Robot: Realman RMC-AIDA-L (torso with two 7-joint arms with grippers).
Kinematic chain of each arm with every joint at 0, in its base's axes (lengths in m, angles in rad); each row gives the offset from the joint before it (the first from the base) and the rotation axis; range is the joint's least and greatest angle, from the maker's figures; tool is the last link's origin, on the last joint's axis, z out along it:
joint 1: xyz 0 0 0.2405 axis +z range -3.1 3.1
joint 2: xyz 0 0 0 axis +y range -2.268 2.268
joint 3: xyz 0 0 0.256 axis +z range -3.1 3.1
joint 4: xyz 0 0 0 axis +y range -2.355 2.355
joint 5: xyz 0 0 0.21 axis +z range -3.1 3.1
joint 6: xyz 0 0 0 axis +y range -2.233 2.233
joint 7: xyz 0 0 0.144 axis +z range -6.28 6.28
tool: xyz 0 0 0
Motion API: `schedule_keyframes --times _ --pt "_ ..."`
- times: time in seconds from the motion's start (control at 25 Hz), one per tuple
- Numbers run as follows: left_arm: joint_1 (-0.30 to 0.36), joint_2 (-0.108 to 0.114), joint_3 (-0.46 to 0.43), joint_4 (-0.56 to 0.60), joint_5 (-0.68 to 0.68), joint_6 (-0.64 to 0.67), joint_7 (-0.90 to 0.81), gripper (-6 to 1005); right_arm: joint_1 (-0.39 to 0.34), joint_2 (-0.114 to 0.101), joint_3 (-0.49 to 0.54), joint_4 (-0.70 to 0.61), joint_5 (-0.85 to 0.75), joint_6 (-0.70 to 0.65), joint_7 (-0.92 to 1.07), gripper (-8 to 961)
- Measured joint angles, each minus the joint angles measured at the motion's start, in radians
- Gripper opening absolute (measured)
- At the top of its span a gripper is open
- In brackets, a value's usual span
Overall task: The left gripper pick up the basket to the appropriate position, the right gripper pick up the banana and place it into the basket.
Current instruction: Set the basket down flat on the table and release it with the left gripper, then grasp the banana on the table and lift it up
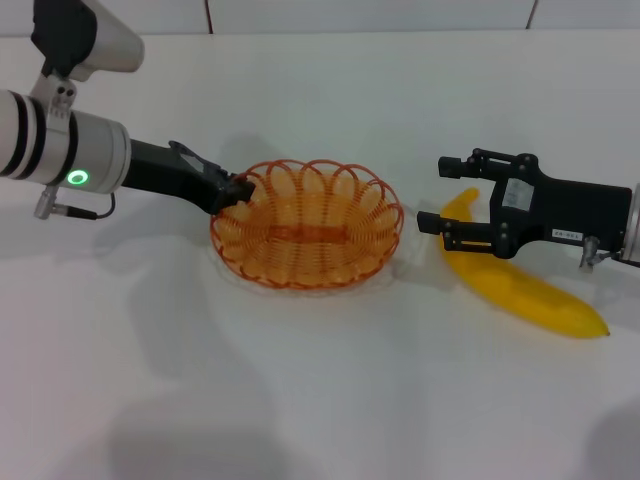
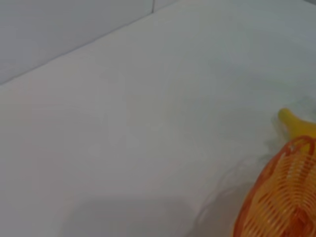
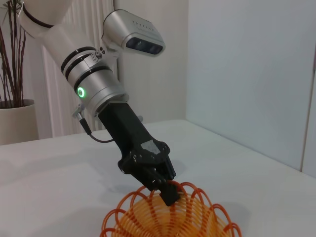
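The orange wire basket (image 1: pixel 384 212) sits at the middle of the white table, empty. My left gripper (image 1: pixel 235 190) is shut on its left rim; the right wrist view shows its fingers (image 3: pixel 164 190) clamped over the rim of the basket (image 3: pixel 197 207). The yellow banana (image 1: pixel 525 288) lies on the table right of the basket. My right gripper (image 1: pixel 432 193) is open just right of the basket, its fingers above the banana's upper end, not closed on it. The left wrist view shows the basket's edge (image 2: pixel 281 197) and the banana's tip (image 2: pixel 291 121).
The white table (image 1: pixel 320 400) stretches bare in front of the basket. A wall edge runs along the back (image 1: pixel 320 30). A potted plant (image 3: pixel 15 113) stands beyond the table, behind the left arm.
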Motion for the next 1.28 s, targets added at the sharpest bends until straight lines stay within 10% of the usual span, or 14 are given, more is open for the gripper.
schedule_keyframes --times 0.56,0.88,1.28 --pt "-0.004 0.000 0.000 0.006 0.004 -0.046 -0.028 121 -0.001 0.000 0.000 0.000 0.000 -0.001 0.000 789" --pt "0.027 -0.005 0.000 0.088 -0.018 -0.032 0.028 342 -0.014 -0.005 0.006 0.000 0.000 -0.007 0.000 789" --pt "0.463 0.000 0.046 0.495 -0.498 0.355 0.264 802 -0.045 -0.015 0.010 0.000 0.027 -0.010 -0.003 789"
